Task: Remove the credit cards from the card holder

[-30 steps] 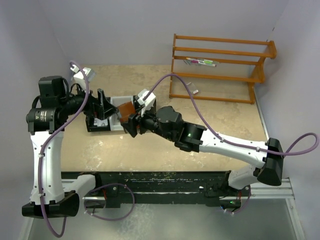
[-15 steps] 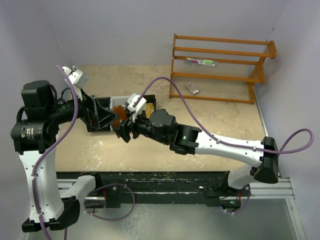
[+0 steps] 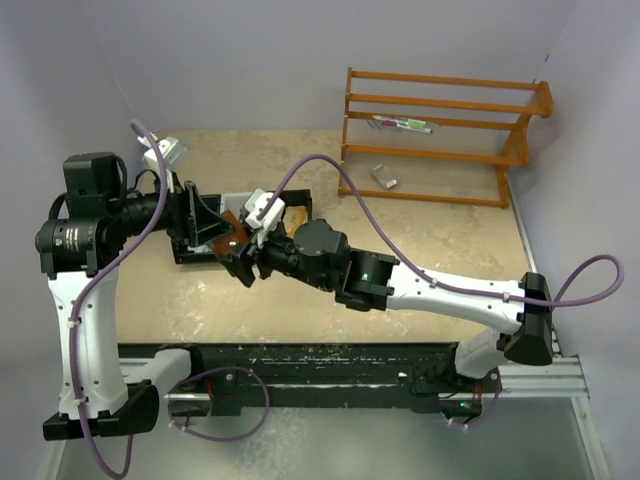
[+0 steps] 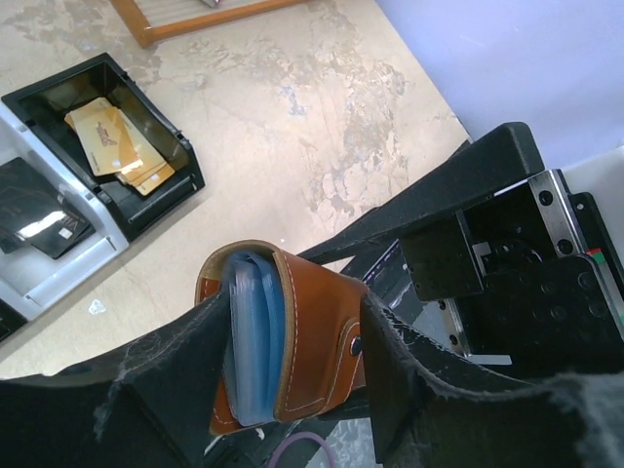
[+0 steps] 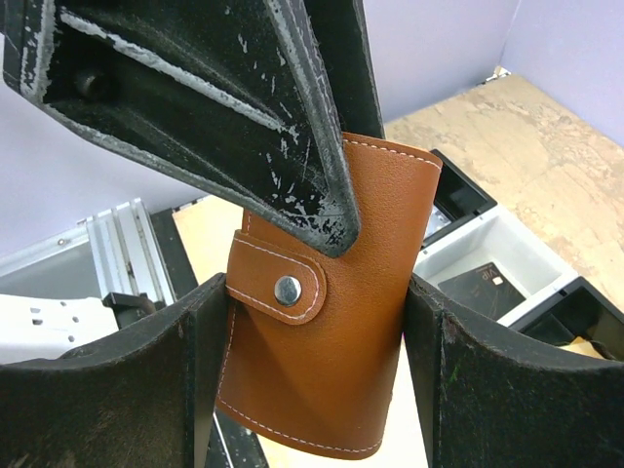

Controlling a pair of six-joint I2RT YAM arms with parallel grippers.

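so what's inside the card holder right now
Light blue card edges show at the card holder's open end. Leather covers the rest, so their count is hidden.

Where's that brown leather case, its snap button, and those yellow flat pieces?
card holder (image 5: 331,341): right wrist view, brown leather front.
snap (image 5: 287,289): right wrist view, metal stud on the tab.
yellow pieces (image 4: 105,136): left wrist view, top piece of the pile.

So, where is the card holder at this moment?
In the top view the card holder is left of centre, held in the air between the left gripper and the right gripper, close to the black-and-white tray.
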